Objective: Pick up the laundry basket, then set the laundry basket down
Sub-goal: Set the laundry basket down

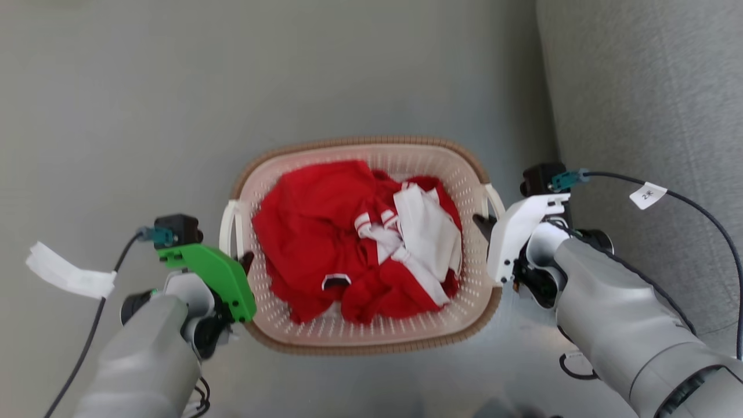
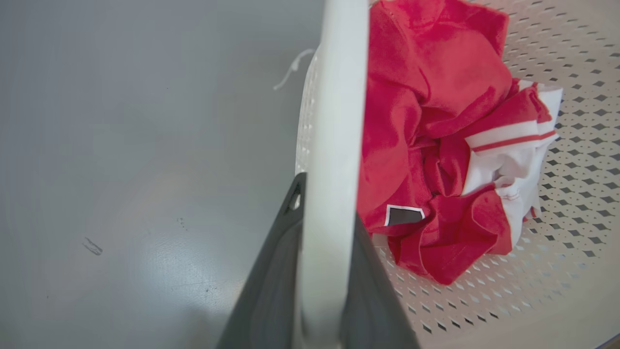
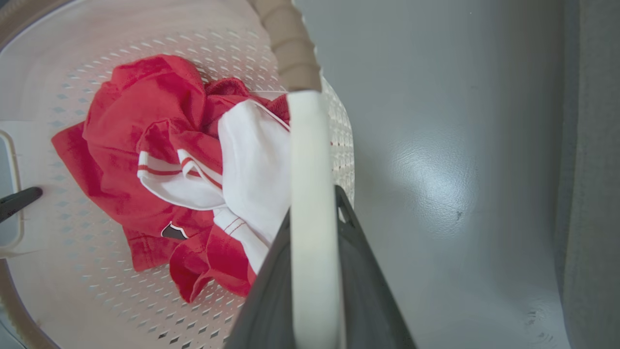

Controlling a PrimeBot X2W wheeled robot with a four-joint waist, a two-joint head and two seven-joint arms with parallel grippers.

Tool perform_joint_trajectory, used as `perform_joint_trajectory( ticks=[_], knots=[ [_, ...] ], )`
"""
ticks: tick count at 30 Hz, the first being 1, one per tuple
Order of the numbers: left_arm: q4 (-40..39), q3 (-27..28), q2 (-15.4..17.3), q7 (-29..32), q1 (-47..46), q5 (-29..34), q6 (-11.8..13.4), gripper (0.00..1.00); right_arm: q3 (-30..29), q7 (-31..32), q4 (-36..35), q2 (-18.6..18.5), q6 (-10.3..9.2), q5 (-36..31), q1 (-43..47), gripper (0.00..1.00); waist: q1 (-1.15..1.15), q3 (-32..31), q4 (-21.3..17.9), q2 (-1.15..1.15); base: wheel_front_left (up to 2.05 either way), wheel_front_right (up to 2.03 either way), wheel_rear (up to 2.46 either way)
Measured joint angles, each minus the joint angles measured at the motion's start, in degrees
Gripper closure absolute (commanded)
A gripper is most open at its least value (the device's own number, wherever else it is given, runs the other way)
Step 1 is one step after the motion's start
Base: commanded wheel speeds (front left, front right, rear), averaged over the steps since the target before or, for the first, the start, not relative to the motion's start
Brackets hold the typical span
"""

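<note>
Laundry basket (image 1: pixel 406 155) — perforated plastic, woven-look rim

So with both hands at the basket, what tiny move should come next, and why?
Probably lower both hands together. The left hand is shut on one white handle and the right hand on the other, so the laundry basket, holding red and white clothes, looks gripped on both sides; an even descent should keep it level.
</note>
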Motion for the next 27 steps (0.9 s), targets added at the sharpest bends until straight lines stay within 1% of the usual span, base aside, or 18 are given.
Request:
perform_joint_trajectory(
  ticks=[7,13,19,27],
  knots=[
    [-0.12,0.01,0.26,-2.11,-3.11,0.59,0.00,1.00,-0.32,-3.45,-0.14,-0.02,0.00,-0.51,-2.36,1.00,0.00,5.45,0.16,0.00,0.00,0.00,0.00],
    [-0.09,-0.04,0.51,-3.03,-5.73,0.93,0.00,1.00,-0.38,-5.05,-0.13,-0.02,0.00,-0.59,-4.58,1.00,0.00,10.17,0.41,0.00,0.00,0.00,0.00],
    [-0.10,0.21,0.56,-5.70,-8.43,1.19,0.00,1.00,-0.59,-7.72,-0.14,-0.03,0.01,-1.07,-7.39,1.00,0.01,14.66,0.68,0.00,0.00,0.00,0.00],
    [0.45,-0.04,0.54,-7.25,-9.18,1.19,-0.01,1.00,-0.32,-9.59,0.05,-0.01,0.01,-1.08,-7.85,1.00,0.01,18.88,0.87,0.00,0.00,0.00,0.00]
  ],
)
